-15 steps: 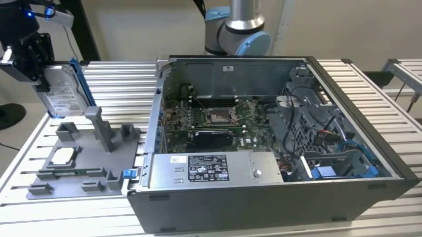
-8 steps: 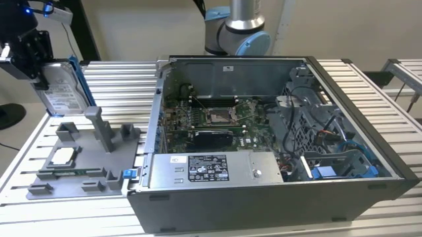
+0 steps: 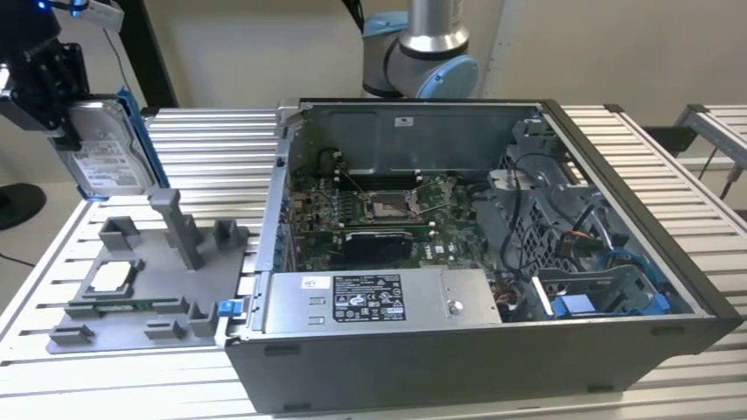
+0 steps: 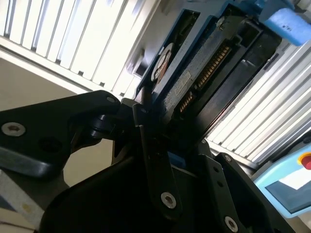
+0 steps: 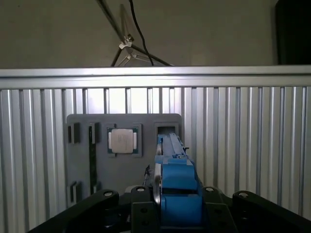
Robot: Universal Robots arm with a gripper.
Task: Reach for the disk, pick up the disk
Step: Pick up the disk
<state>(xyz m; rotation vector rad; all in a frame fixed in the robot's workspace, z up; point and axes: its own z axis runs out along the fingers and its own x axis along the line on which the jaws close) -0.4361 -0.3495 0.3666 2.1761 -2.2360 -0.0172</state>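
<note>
I see the jaws clamped on the disk point(image 3: 111, 162), holding it upright in the air above the grey fixture point(image 3: 164, 287) on the slatted surface point(image 3: 210, 149).

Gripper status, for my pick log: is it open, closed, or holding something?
Gripper: closed on the disk, holding it on edge above the grey fixture.

wall point(image 3: 233, 44): plain beige | table point(image 3: 216, 131): ribbed aluminium slats | light: bright glare on slats in second wrist view
</note>
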